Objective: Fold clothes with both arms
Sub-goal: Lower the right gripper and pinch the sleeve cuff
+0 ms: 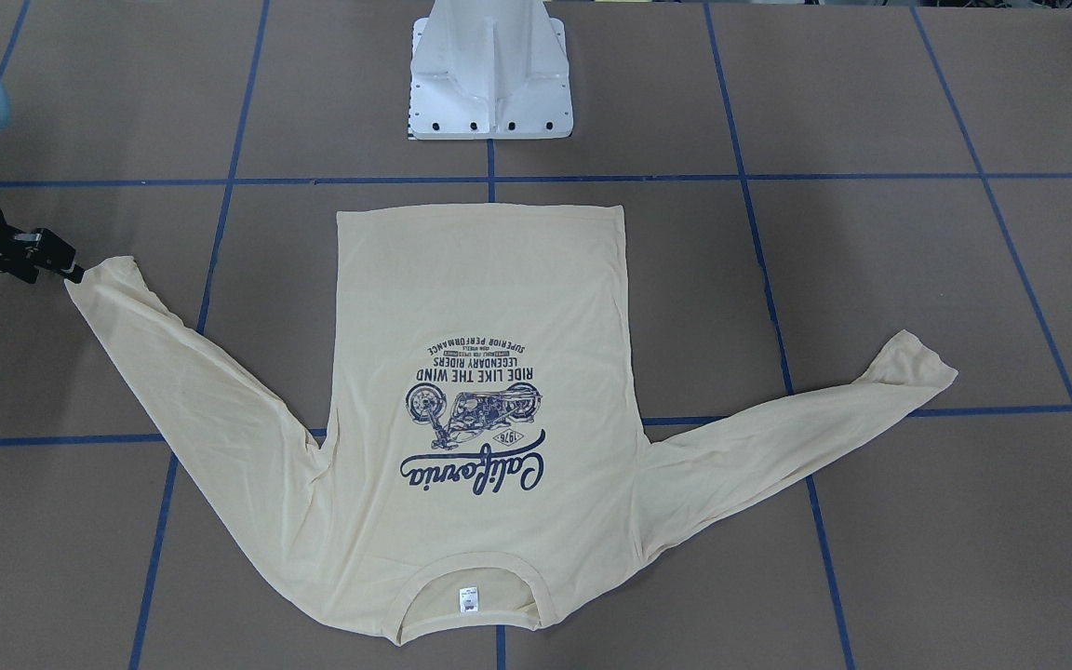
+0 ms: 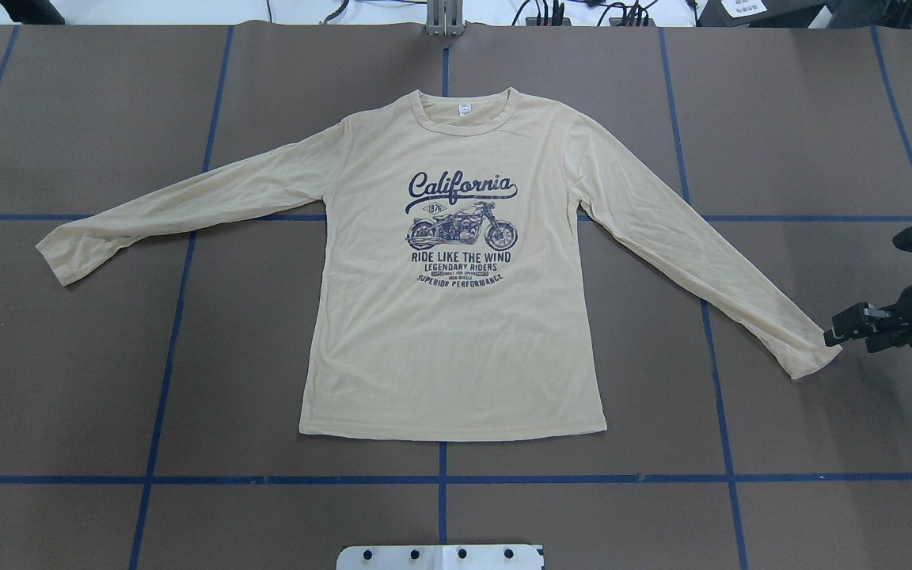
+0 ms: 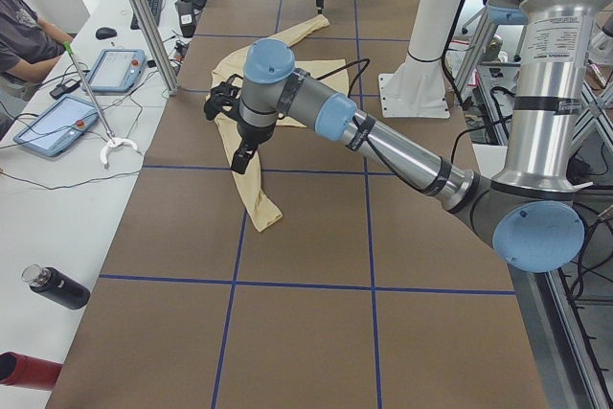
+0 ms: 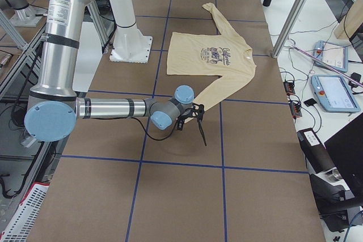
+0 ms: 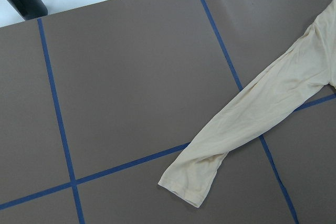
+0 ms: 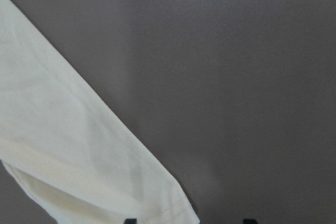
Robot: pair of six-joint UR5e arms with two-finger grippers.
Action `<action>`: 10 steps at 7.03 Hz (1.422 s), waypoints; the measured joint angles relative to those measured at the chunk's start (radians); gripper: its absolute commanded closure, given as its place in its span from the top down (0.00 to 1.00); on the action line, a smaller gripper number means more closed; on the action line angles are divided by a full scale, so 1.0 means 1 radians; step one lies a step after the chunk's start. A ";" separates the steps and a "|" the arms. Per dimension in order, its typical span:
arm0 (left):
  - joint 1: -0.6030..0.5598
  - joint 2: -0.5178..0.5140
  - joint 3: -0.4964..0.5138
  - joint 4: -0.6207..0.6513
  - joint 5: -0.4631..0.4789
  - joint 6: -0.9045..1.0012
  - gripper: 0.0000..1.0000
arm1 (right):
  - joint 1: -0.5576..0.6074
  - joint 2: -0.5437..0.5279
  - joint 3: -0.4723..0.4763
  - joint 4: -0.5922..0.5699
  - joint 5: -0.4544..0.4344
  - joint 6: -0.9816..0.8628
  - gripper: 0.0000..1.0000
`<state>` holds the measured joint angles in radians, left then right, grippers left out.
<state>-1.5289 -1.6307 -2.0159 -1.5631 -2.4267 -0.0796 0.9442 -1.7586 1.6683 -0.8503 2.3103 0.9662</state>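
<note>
The T-shirt [image 2: 456,340] lay flat and print-up in the middle of the table [image 2: 108,356]. Its neck pointed to the far side and its hem lay near the white pedestal base [image 1: 491,74]. Both sleeves were spread outward, the left sleeve [image 2: 187,202] angled to the left and the right sleeve [image 2: 701,261] slanting right and nearer.

The right arm [image 4: 113,107] reached out low and nearly level over the table, its wrist bent so that the right gripper [image 2: 836,332] pointed down at the end of the right sleeve. It was touching the cuff or just beside it. In the right wrist view only the very ends of the two fingertips [image 6: 248,220] showed at the bottom edge. They stood apart, so the jaws appeared spread, with the cuff's corner between them and nothing pinched.

The left arm [image 3: 402,152] stretched forward from its elbow, its wrist turned down, and the left gripper [image 3: 239,152] hung high, out beyond the left cuff. I cannot tell whether its jaws were spread or pressed together. The left wrist view looked down on the left cuff [image 5: 184,187], which lay flat just past a crossing of blue tape lines [image 5: 58,119].
</note>
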 measured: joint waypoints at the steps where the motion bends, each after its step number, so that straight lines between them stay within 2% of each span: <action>1: 0.001 0.000 0.000 0.000 0.000 0.000 1.00 | -0.003 0.001 -0.003 -0.001 0.000 0.001 0.74; 2: 0.001 0.000 0.000 0.000 0.000 0.000 1.00 | -0.004 0.005 -0.010 -0.002 -0.001 0.002 0.73; 3: 0.000 0.000 0.000 0.000 0.000 0.000 1.00 | -0.005 0.008 -0.019 -0.001 -0.001 0.002 0.47; 4: 0.000 0.000 -0.001 0.000 0.000 0.000 1.00 | -0.005 0.010 -0.024 -0.001 -0.001 0.003 0.09; 5: 0.000 0.000 -0.001 0.000 0.000 0.000 1.00 | -0.006 0.011 -0.026 -0.001 0.000 0.004 0.00; 8: 0.001 0.000 0.000 0.000 0.000 -0.005 1.00 | -0.007 0.016 -0.024 -0.002 0.019 0.009 0.00; 10: 0.033 -0.001 -0.004 -0.013 -0.001 -0.089 1.00 | -0.006 0.056 -0.008 -0.001 0.097 0.132 0.00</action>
<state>-1.4956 -1.6321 -2.0202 -1.5764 -2.4278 -0.1688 0.9387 -1.7024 1.6605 -0.8511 2.4070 1.0983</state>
